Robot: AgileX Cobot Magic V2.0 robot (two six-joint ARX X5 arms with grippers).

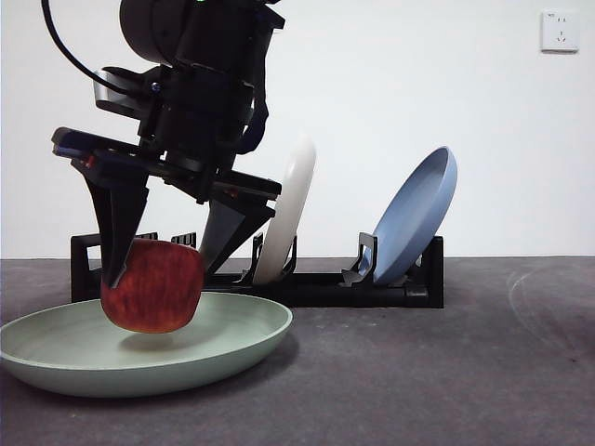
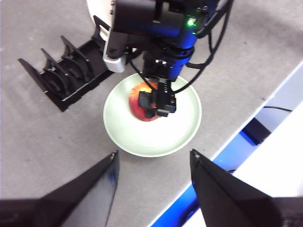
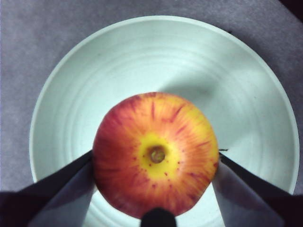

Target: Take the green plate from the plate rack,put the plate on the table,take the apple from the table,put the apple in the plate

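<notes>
The green plate lies flat on the table in front of the plate rack. My right gripper is shut on the red apple and holds it just above the plate's middle. In the right wrist view the apple sits between both jaws over the plate. My left gripper is open and empty, high above the table, looking down on the plate, the apple and the right arm.
A cream-white plate and a blue plate stand upright in the rack. The table's edge runs close beside the green plate in the left wrist view.
</notes>
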